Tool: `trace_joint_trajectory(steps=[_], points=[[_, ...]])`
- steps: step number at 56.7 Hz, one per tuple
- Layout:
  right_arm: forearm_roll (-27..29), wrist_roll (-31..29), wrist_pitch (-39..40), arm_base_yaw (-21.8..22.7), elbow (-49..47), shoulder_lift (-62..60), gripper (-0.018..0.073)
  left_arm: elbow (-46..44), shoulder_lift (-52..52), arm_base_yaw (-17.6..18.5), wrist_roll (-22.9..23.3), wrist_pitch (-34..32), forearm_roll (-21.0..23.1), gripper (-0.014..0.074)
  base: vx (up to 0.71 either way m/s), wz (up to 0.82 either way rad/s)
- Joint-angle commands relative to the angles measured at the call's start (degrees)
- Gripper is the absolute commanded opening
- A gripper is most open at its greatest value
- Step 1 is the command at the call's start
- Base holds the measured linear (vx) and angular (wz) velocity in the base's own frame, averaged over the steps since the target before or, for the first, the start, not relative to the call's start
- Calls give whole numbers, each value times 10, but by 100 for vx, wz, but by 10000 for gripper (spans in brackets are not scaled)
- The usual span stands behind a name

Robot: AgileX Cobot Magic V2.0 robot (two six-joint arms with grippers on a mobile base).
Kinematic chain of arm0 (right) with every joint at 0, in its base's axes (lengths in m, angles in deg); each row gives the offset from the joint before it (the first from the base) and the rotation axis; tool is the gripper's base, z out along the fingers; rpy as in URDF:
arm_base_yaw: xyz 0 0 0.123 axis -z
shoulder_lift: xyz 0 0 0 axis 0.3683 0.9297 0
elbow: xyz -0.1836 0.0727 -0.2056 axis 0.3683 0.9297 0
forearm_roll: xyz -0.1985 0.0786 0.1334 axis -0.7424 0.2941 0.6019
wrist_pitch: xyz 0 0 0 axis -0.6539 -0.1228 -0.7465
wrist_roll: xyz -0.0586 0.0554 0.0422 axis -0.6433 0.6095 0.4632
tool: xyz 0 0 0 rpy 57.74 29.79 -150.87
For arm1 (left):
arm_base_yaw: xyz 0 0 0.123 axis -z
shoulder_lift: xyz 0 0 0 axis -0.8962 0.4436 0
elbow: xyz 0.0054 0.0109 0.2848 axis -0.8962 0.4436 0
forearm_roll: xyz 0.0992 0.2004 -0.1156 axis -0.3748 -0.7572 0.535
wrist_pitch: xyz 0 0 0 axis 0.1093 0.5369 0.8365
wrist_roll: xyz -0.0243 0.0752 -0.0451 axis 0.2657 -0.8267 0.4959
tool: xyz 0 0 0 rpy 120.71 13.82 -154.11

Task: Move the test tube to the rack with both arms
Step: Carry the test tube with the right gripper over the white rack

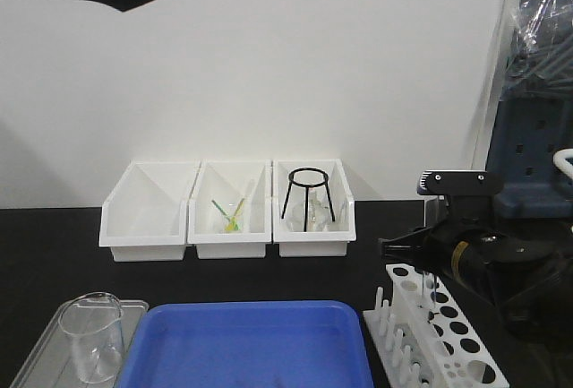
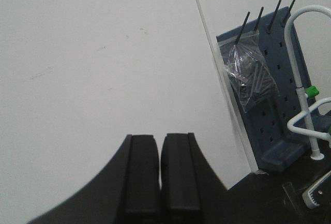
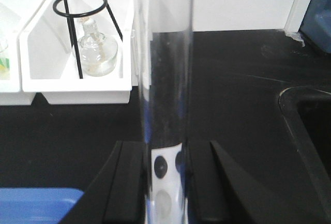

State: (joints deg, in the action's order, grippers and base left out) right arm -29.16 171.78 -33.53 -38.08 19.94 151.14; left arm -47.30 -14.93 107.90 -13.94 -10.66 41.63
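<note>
**Right gripper (image 3: 163,154) clamps the glass tube (image 3: 163,53) upright over the rack (image 1: 436,330); left gripper (image 2: 161,142) is pressed closed on nothing, raised toward the wall.**
The tube hangs straight down below the hand, over the rack's round holes; whether its tip is already inside one is unclear. Smooth, thin glass between hard black fingers (image 3: 126,182) may slide or tilt. If it is off-centre, the rounded bottom could catch a hole's rim, chip, or nudge the light white plastic rack with its pegs.
</note>
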Motion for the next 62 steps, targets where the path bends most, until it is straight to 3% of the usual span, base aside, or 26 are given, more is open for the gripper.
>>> trace_joint_trajectory(steps=[1,39,62], points=[[-45,0,-26,3,-27,-20,-6,-19,-13,1,2,-32,-8,158,0,0],[-46,2,-12,3,-39,34,-6,-19,-13,1,2,-33,-8,158,0,0],[-46,4,37,3,-37,73,-6,-19,-13,1,2,-39,-9,158,0,0]])
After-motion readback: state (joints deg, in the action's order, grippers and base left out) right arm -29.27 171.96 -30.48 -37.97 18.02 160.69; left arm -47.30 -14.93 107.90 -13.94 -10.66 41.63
